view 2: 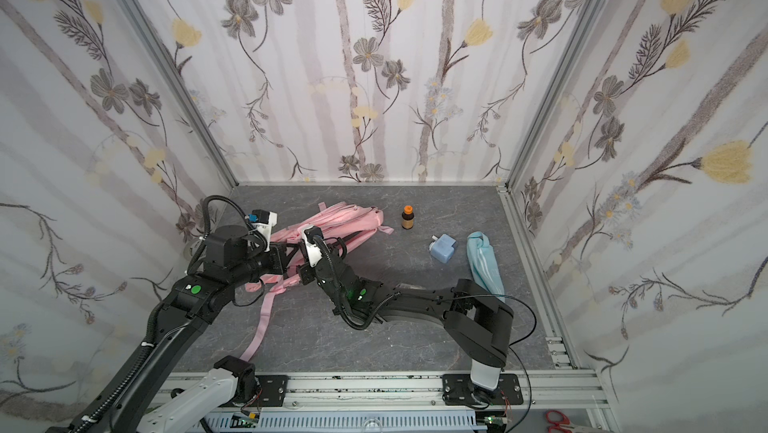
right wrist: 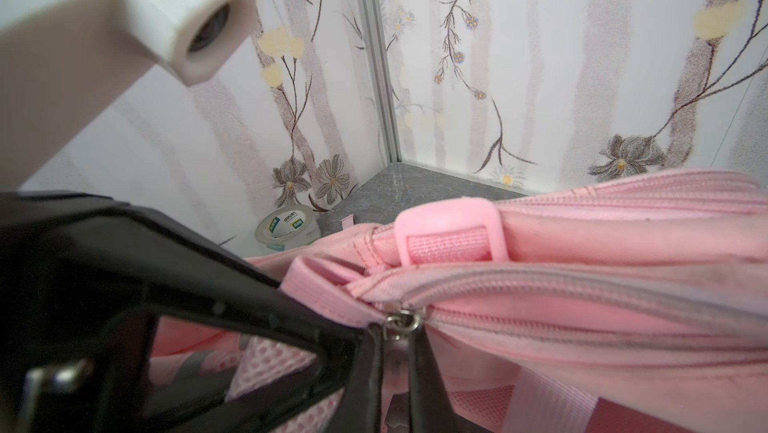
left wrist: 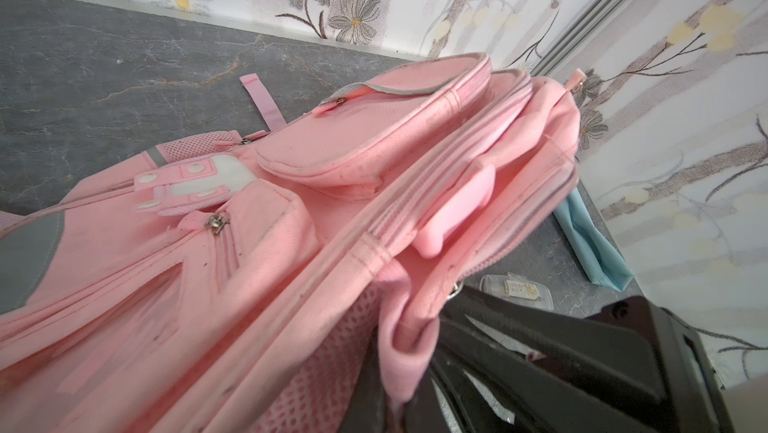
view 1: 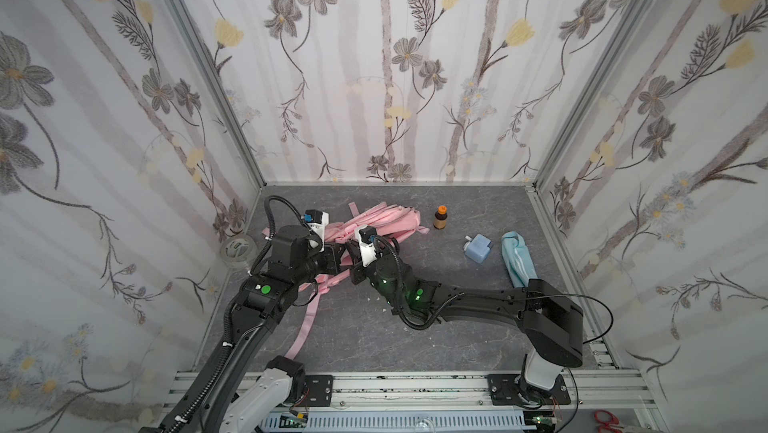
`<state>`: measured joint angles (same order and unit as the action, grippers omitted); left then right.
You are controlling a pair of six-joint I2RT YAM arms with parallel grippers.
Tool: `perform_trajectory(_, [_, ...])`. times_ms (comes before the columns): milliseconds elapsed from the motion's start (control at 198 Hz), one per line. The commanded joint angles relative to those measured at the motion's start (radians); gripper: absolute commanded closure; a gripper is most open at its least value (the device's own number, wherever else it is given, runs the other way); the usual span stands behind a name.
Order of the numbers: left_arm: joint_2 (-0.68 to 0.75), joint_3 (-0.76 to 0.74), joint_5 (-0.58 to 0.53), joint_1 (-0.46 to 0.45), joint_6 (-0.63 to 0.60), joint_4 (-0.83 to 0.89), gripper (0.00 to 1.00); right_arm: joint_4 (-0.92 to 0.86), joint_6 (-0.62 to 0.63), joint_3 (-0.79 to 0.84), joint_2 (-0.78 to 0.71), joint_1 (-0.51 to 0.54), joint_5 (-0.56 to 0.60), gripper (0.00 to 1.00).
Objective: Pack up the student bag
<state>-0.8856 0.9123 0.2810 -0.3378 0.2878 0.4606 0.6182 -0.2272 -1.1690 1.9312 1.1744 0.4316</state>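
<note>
The student bag [view 1: 384,219] [view 2: 345,219] is a pink backpack lying at the back left of the grey floor, with one strap trailing toward the front. Both grippers meet at its near edge. My left gripper [left wrist: 395,404] [view 1: 341,258] is shut on a fold of the bag's pink fabric beside the mesh panel. My right gripper [right wrist: 399,350] [view 1: 351,250] is shut on the zipper pull hanging from a metal ring [right wrist: 401,323] at the end of an open zipper [right wrist: 582,293]. In the left wrist view the bag's front pockets [left wrist: 353,148] face up.
A brown bottle with an orange cap [view 1: 440,217] stands right of the bag. Further right lie a small blue bottle [view 1: 478,247] and a light-blue pouch [view 1: 517,260]. A tape roll [view 1: 237,249] [right wrist: 286,229] sits against the left wall. Red scissors [view 1: 606,421] lie outside the front rail.
</note>
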Motion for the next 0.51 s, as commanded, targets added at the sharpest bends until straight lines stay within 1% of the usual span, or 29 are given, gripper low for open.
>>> perform_trajectory(0, [0.003,0.01,0.124,-0.009,0.03,-0.159,1.0,-0.052,-0.015,-0.013,0.018,-0.006,-0.037,0.82])
perform_trajectory(71, [0.001,0.013,0.125,-0.01,0.03,-0.161,1.0,-0.048,-0.003,-0.023,0.027,-0.003,-0.063,0.78])
perform_trajectory(142, [-0.003,0.017,0.127,-0.012,0.028,-0.163,1.0,-0.042,0.01,-0.03,0.038,-0.001,-0.084,0.78])
perform_trajectory(304, [-0.003,0.021,0.121,-0.014,0.028,-0.155,1.0,-0.053,0.024,-0.045,0.048,-0.001,-0.088,0.83])
perform_trajectory(501, [0.0,0.02,0.106,-0.015,0.025,-0.134,1.0,-0.09,0.047,-0.052,0.04,0.001,-0.047,0.87])
